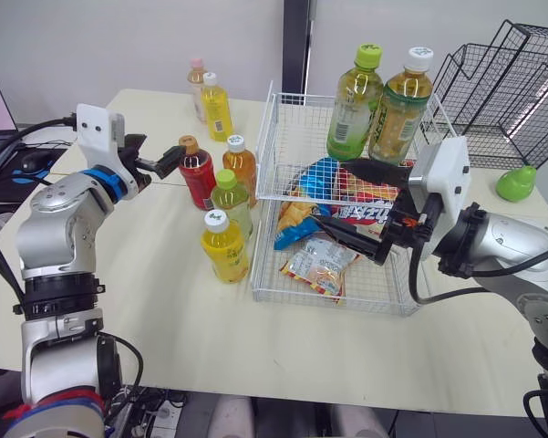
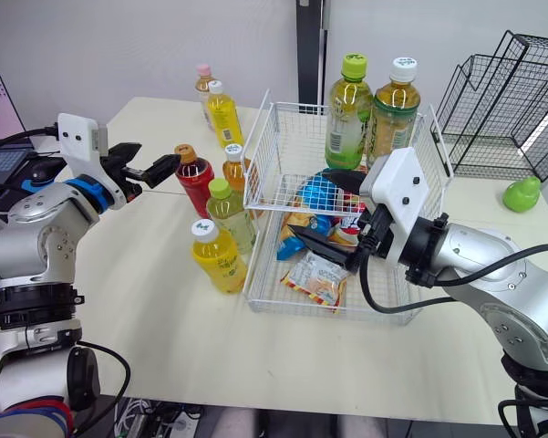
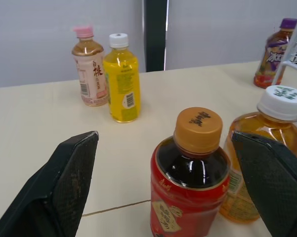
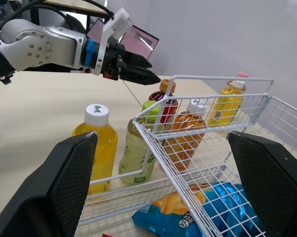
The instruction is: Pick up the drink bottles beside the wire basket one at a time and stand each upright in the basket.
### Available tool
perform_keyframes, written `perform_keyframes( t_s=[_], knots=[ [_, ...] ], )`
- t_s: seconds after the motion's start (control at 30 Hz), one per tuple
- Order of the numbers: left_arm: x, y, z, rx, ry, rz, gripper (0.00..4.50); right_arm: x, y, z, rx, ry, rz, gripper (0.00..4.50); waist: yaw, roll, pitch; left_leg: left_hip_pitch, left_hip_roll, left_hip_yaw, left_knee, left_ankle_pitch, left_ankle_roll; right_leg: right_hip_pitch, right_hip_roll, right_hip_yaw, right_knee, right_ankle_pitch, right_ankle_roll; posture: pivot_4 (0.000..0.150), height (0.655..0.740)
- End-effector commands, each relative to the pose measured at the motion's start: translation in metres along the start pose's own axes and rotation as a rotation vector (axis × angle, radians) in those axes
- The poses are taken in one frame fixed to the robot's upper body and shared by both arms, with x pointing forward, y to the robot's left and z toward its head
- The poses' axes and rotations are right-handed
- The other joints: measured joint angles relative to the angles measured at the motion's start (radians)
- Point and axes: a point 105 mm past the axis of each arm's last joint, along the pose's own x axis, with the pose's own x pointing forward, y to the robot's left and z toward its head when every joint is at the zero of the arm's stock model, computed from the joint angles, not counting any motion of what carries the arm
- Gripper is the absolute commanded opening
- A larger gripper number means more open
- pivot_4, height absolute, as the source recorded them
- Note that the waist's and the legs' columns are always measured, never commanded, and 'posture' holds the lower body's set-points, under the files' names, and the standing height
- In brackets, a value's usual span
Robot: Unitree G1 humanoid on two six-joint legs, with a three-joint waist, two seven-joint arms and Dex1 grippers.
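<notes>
2 bottles (image 1: pixel 354 105) stand upright in wire basket (image 1: pixel 266 137) at 1 o'clock; left gripper (image 2: pixel 157 157) spread wide, at 9 o'clock of red bottle (image 1: pixel 198 173); right gripper (image 2: pixel 310 203) spread wide over basket.

White wire basket (image 1: pixel 265 146) on a cream table (image 1: pixel 164 310). Left of the basket: a red-labelled bottle (image 1: pixel 198 172) with dark liquid and an orange-brown cap, an amber bottle (image 1: pixel 240 165) capped white, a yellow-green bottle (image 1: pixel 231 203) capped lime, and a bright yellow bottle (image 1: pixel 224 245) capped white. Beyond the basket's far left corner: a peach bottle (image 1: pixel 197 84) capped pink and a lemon-yellow bottle (image 1: pixel 216 107) capped white. Inside the basket: a green lime-capped tea bottle (image 1: pixel 355 105), a golden white-capped tea bottle (image 1: pixel 399 108), and a blue snack packet (image 1: pixel 321 176), red snack packet (image 1: pixel 360 194) and silver-white snack packet (image 1: pixel 296 217). Right of the basket: a black wire rack (image 1: pixel 501 91).
</notes>
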Motion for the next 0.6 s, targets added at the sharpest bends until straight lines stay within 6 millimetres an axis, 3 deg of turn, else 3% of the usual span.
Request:
perform_keyframes(
  t_s=[0.03, 0.6],
  knots=[
    [0.006, -0.003, 0.017, 0.023, -0.050, -0.003, 4.46, -0.002, 0.003, 0.014, -0.050, -0.039, 0.001, 4.50, -0.001, 0.000, 0.000, 0.000, 0.000, 0.000, 0.000, 0.000, 0.000, 0.000, 0.000, 0.000, 0.000, 0.000, 0.000, 0.150, 0.7207],
    [0.025, -0.010, 0.015, 0.031, -0.034, -0.030, 4.46, -0.018, 0.019, 0.012, -0.036, -0.003, 0.008, 4.50, -0.004, 0.000, 0.000, 0.001, 0.000, 0.000, 0.000, 0.000, 0.000, 0.001, 0.001, 0.000, 0.000, 0.000, 0.000, 0.150, 0.7207]
  ],
)
